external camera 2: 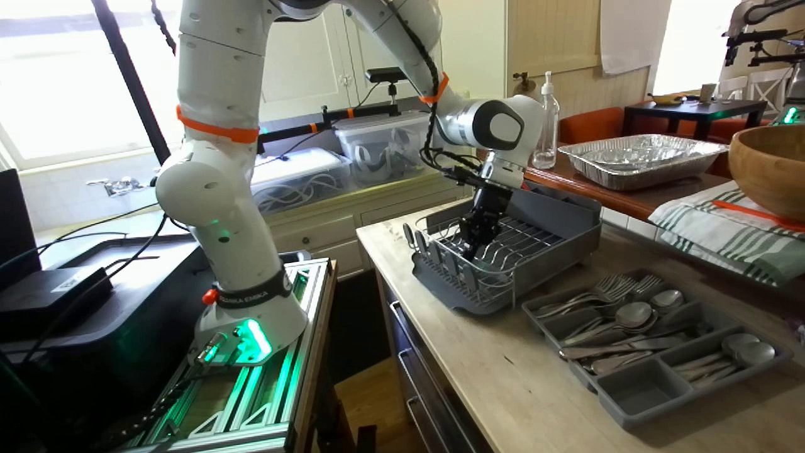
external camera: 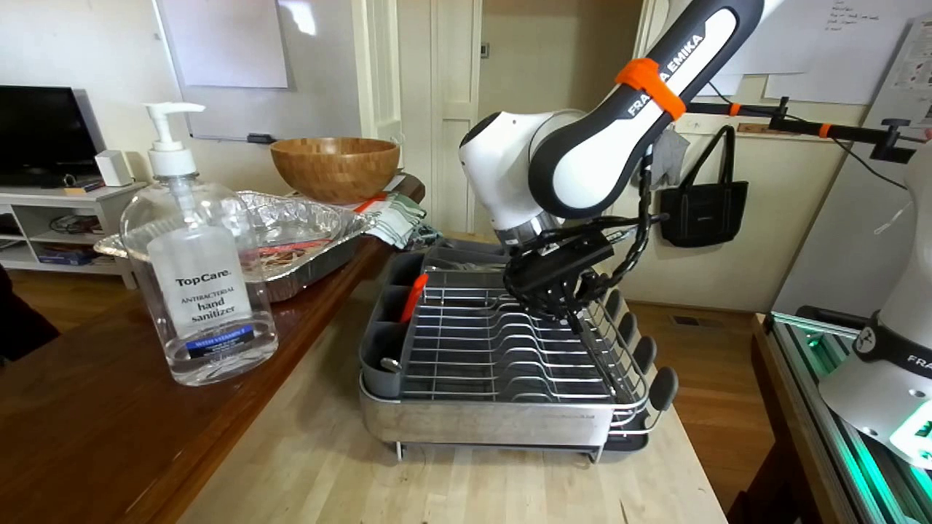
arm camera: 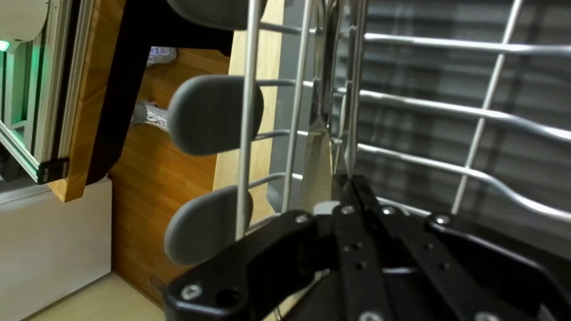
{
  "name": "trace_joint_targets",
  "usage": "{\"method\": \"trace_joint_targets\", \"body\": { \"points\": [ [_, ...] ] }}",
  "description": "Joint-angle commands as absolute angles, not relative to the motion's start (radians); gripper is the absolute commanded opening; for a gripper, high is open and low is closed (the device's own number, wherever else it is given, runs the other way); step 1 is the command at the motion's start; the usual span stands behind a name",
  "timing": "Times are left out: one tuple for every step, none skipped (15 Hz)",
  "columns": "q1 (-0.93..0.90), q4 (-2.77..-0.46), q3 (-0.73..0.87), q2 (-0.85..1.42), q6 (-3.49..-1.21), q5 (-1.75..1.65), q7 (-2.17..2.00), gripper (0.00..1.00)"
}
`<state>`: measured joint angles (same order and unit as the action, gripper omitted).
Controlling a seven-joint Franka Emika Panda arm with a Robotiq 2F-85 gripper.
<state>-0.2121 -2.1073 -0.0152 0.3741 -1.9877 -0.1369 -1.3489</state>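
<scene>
A black gripper (arm camera: 352, 178) fills the 6 o'clock side of the wrist view, its fingers clenched together on the end of a slim metal utensil (arm camera: 357, 80) that runs away toward 12 o'clock. Just beside it, on the 9 o'clock side, stands another shiny metal strip (arm camera: 317, 169); whether the two belong to one piece cannot be told. The utensil sits within the wire dish rack (external camera: 488, 423), along its 3 o'clock side in an exterior view, while grey rounded tabs (arm camera: 212, 115) line the rack's outer edge at 8 and 10 o'clock in the wrist view. A red handle (external camera: 413, 298) leans in the rack's grey caddy (external camera: 378, 346), toward 10 o'clock from the rack's middle. The rack stands on a pale wood counter (external camera: 328, 473), where an exterior view shows a cutlery tray (external camera 2: 641, 393) of forks, spoons and knives near it at 4 o'clock. On a dark wood counter (external camera: 80, 444), seen from the rack in an exterior view, a hand sanitizer bottle (external camera: 204, 284) stands between 9 and 10 o'clock, with a foil pan (external camera: 320, 266) behind it at 10 o'clock and a wooden bowl (external camera: 331, 171) farther back, toward 11. The arm's base (external camera: 874, 400) rises at 3 o'clock, across a gap from the pale wood counter. Beyond, a black bag (external camera: 703, 211) hangs on the wall at 2 o'clock, and a television (external camera: 36, 131) sits well apart at 10
</scene>
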Motion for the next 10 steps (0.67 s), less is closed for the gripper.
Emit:
{"method": "trace_joint_targets", "body": {
  "points": [
    [-0.217, -2.134, -0.014, 0.307, -2.036, -0.157, -1.391, 0.01],
    [-0.218, -2.140, -0.015, 0.293, -2.055, -0.159, -1.401, 0.01],
    [-0.218, -2.147, -0.017, 0.276, -2.076, -0.160, -1.417, 0.01],
    [-0.218, -2.154, -0.018, 0.261, -2.096, -0.161, -1.428, 0.01],
    [-0.217, -2.160, -0.020, 0.245, -2.113, -0.161, -1.435, 0.01],
    [-0.215, -2.163, -0.025, 0.227, -2.120, -0.166, -1.421, 0.01],
    [-0.212, -2.164, -0.029, 0.212, -2.113, -0.171, -1.399, 0.01],
    [-0.203, -2.167, -0.036, 0.187, -2.095, -0.166, -1.351, 0.01],
    [-0.194, -2.172, -0.040, 0.169, -2.091, -0.164, -1.300, 0.01],
    [-0.179, -2.182, -0.043, 0.140, -2.093, -0.146, -1.231, 0.01]
  ]
}}
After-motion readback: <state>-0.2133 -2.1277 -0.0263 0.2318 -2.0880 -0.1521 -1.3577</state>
